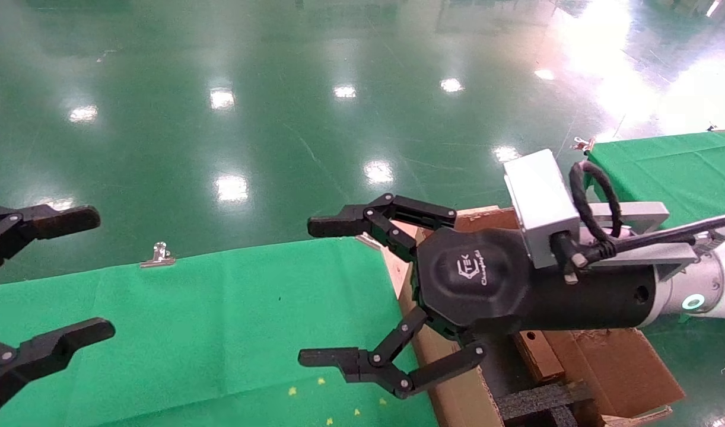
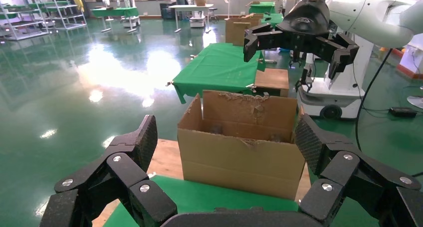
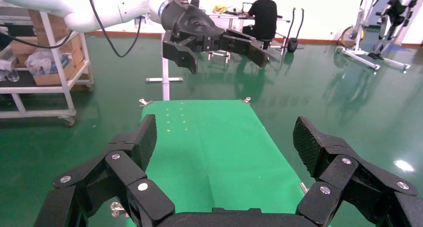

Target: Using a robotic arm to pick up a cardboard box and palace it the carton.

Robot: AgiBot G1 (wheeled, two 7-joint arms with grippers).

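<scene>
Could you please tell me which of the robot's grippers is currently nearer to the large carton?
The right. The right gripper hangs open directly beside the carton, its wrist over the carton's opening. The left gripper, also open, sits across the green table, well away from it.

Bright overhead lamps throw white glare patches across the glossy green floor (image 1: 279,107); shadows stay soft, and all views look sharp.

White arm (image 1: 724,284), green ring; black logo-marked end effector (image 1: 321,290), seemingly.
</scene>
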